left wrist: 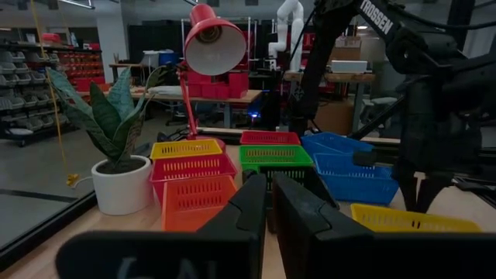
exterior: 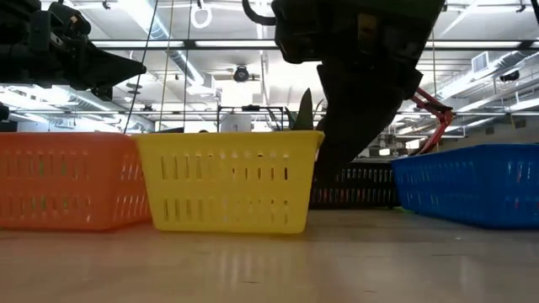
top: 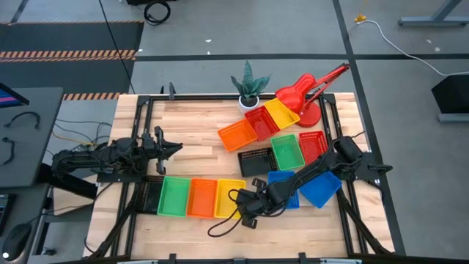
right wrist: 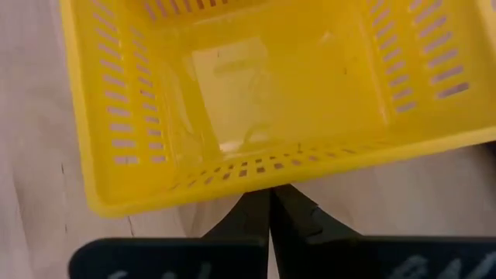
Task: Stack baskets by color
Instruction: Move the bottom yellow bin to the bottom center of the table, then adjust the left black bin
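Note:
A row of baskets stands near the front edge: black (top: pixel 152 194), green (top: pixel 174 196), orange (top: pixel 201 198) and yellow (top: pixel 229 198), each flat on its bottom. My right gripper (right wrist: pixel 270 194) is shut and slants down at the right-hand rim of this yellow basket (right wrist: pixel 232 93). Farther back stand an orange (top: pixel 237 136), a red (top: pixel 261 121), a yellow (top: pixel 282 112), a green (top: pixel 287 150), another red (top: pixel 313 145), a black (top: pixel 256 161) and two blue baskets (top: pixel 320 187). My left gripper (top: pixel 176 147) waits, shut, level above the table's left side. My right gripper's shut fingertips (right wrist: pixel 263 203) stand at the outer edge of the yellow basket's right-hand rim (right wrist: pixel 256 180), coming slanting down from the table's right. Nothing shows between the fingers. Whether the tips touch the rim, I cannot tell. The basket rests flat on the table.
A white-potted plant (top: pixel 250 92) and a red desk lamp (top: pixel 308 92) stand at the far edge behind the baskets. A dark cable loop (top: pixel 223 220) hangs near the front from my right gripper. Bare wood lies between the two groups of baskets (top: pixel 198 147).

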